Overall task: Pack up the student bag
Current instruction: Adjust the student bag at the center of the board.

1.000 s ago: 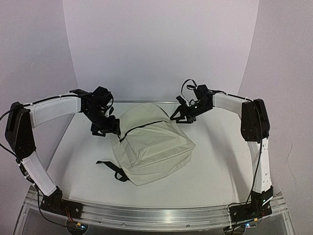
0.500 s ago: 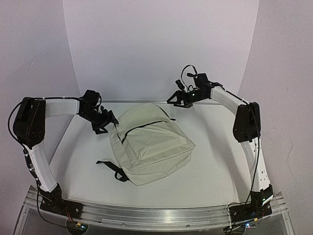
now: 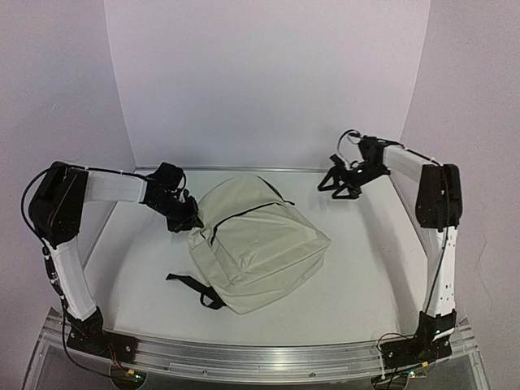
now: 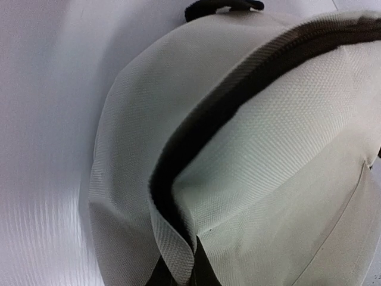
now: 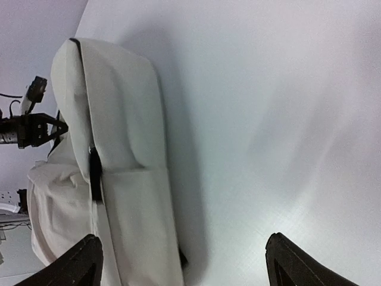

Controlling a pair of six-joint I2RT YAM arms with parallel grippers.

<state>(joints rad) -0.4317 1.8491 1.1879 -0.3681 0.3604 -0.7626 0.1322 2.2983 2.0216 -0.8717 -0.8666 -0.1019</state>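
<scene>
The bag lies slumped mid-tabletop. It looks soft and light, so it will probably sag wherever it is lifted. The left end effector appears to pinch a fold by the zipper. The right end effector hangs spread, well apart. The zipper edge or the loop looks best to grip.

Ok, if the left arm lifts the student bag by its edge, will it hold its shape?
Probably not: the student bag lies slumped and creased, so it likely droops. It looks fairly flat, so it is probably light. The loose strap may trail along.
</scene>
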